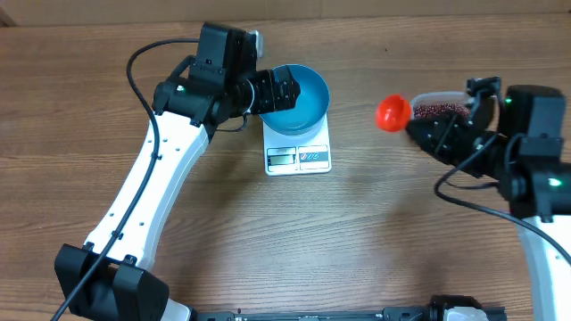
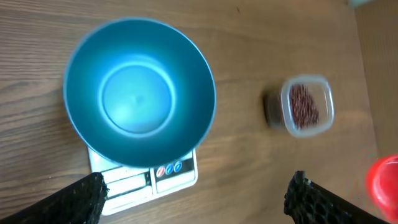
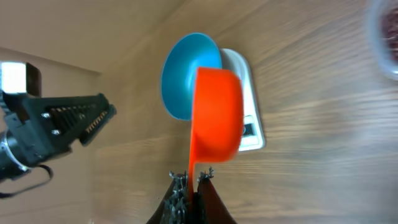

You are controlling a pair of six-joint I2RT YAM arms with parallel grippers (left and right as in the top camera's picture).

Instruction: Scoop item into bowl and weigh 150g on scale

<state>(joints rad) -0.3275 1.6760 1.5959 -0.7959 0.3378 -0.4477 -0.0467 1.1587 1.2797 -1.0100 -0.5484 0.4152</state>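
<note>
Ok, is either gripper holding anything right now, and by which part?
The right gripper is shut on the orange scoop, pinching the end of its thin handle. The left gripper is open by the blue bowl, holding nothing.

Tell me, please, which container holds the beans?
The clear rectangular plastic tub holds red-brown beans; the round blue bowl on the white scale is empty.

Bench (image 1: 375,232) is brown wood grain w/ darker streaks, running left-right in the overhead view. Fills nearly every view. Light's soft n even, only faint shadows on it. Past the bench edge there's a plain beige surface (image 3: 56,25), can't tell if wall or floor tbh.
</note>
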